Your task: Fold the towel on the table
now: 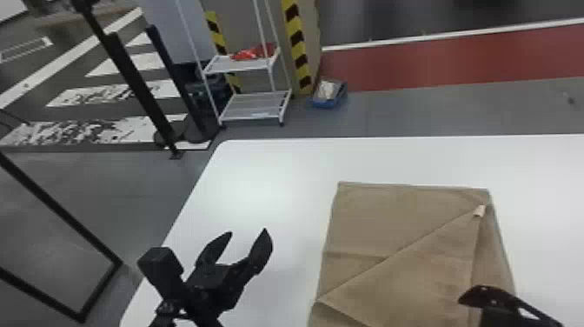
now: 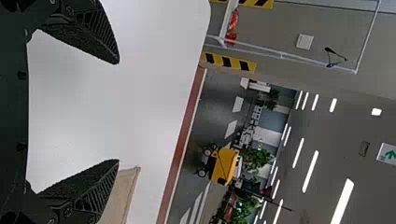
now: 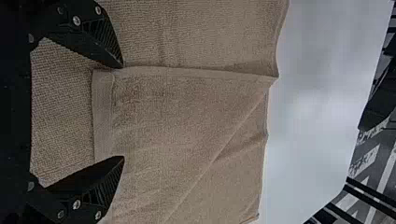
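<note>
Towel (image 1: 404, 226) lies on the right part of the bench (image 1: 269, 174), partly folded: diagonal crease, flap reaching toward its far right corner, small pale tag (image 1: 479, 211) there. Left tool (image 1: 248, 233) released, fingers spread, nothing between them, over the bench left of the towel. Right tool (image 1: 491, 300) also released, fingers apart, at the towel's near right; can't tell if it touches the cloth. White shelf cart (image 1: 256, 105) and blue bin (image 1: 329, 103) on the floor past the bench's far edge.
</note>
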Tool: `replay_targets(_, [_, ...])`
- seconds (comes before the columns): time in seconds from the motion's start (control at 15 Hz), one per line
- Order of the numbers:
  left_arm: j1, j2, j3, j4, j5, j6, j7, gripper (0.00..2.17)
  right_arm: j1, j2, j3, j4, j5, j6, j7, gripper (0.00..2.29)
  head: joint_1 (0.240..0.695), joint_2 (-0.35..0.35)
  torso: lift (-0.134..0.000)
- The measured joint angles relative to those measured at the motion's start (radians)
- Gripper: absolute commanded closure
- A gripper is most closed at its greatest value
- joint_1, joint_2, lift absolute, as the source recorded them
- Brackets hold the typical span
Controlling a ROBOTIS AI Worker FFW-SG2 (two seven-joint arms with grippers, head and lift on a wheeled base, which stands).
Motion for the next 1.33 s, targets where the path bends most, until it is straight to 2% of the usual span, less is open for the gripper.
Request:
replay_targets(0.47, [-0.003,0.000,0.001,0.005,0.000,0.000,0.000,0.14,-0.010,0.000,0.015,0.012,0.022,0.013,0.016,0.23,0.695,0.350,-0.119])
replay_targets(0.53, [-0.004,0.000,0.000,0.005,0.000,0.000,0.000,0.14,-0.012,0.000,0.015,0.018,0.025,0.013,0.013,0.30,0.695,0.350,-0.119])
replay_targets(0.73, [-0.005,0.000,-0.001,0.006,-0.001,0.002,-0.002,0.14,-0.024,0.002,0.022,0.029,0.030,0.028,-0.017,0.47,0.695,0.350,-0.119])
replay_targets(1.2, [-0.006,0.000,-0.001,0.009,-0.001,0.003,-0.003,0.14,-0.030,0.008,0.016,0.016,0.005,0.044,-0.082,0.48,0.695,0.344,-0.119])
replay_targets(1.33, [-0.006,0.000,0.000,0.010,-0.001,0.003,-0.003,0.14,-0.032,0.012,0.016,0.016,0.005,0.044,-0.083,0.77,0.695,0.344,-0.119])
